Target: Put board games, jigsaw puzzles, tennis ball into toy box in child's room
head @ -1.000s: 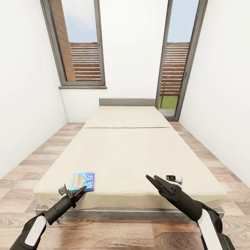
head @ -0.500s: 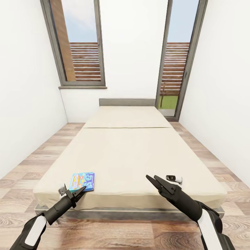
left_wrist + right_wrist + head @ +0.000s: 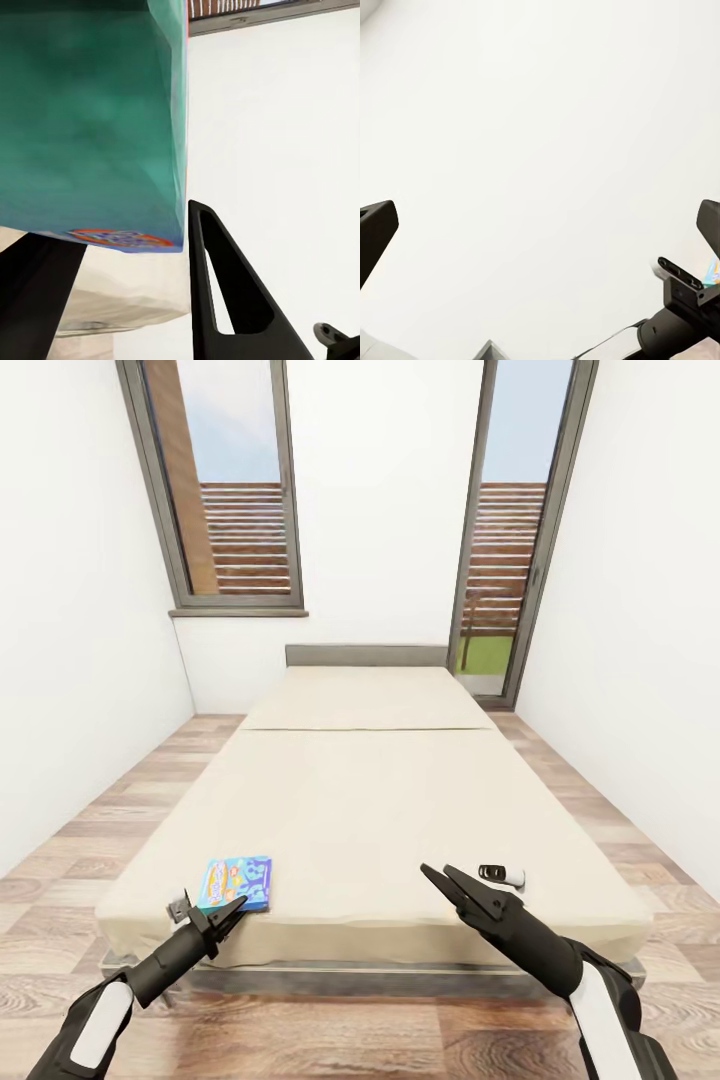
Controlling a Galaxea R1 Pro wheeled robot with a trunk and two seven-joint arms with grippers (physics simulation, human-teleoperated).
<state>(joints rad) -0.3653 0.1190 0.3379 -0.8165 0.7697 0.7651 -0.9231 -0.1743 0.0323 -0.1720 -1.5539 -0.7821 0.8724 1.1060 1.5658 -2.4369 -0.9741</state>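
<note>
Close up, left jaws [image 3: 120, 300] pinch the blue board game [image 3: 236, 883]; right jaws [image 3: 436, 876] spread.

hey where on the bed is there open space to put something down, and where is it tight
Most of the bed is bare: the whole stretch from the headboard down past the middle. It is tighter along the near edge, where the blue board game is held above it in the left pincer. Between the two pincers, the near edge is free.
</note>
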